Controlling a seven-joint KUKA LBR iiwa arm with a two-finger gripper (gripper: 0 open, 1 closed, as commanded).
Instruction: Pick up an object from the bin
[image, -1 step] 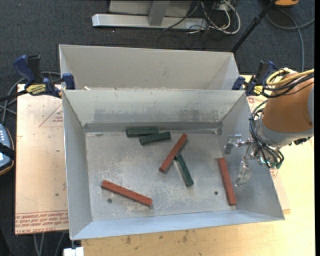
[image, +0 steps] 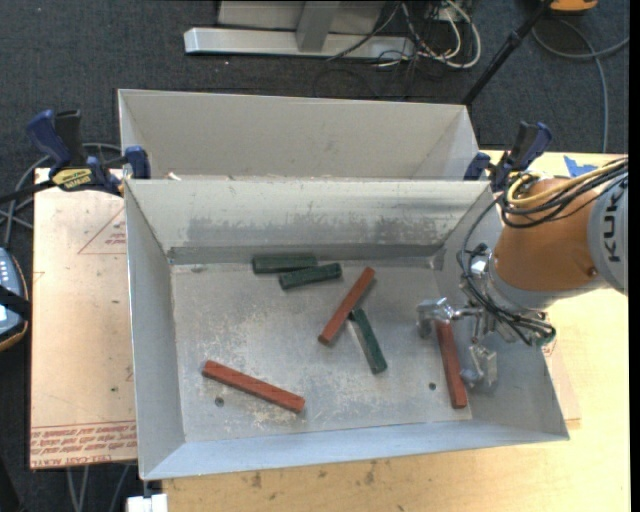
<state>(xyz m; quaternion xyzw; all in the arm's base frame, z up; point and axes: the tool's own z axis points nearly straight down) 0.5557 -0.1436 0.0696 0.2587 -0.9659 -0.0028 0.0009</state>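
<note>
Bin: a grey metal bin (image: 300, 205) with a handful of sticks scattered on its floor, none of them heaped.
Claw: the claw (image: 460, 342) is low in the right part of the bin, under the arm's orange cover (image: 545, 245).
Claw state: spread, as best I can see, with one metal finger (image: 436, 314) up-left of a stick and the other to its right.
Thing in reach: a red stick (image: 456, 385) lies nearly upright in the frame, close to the bin's right wall, and passes between the fingers.
Neighbours: a dark green stick (image: 368, 342) and a slanted red stick (image: 347, 306) lie to the left, apart from the claw.
Farther off: two green sticks (image: 298, 270) sit near the back wall and another red stick (image: 253, 387) lies lower left.
Step in hand: I judge it to be closing on the red stick by the wall.
Doing it well: squeeze across the stick's narrow width, nearer its middle than its top end, so it does not swing when lifted.
Watch for: the sloped right wall is close, so lift straight up before moving away.
</note>
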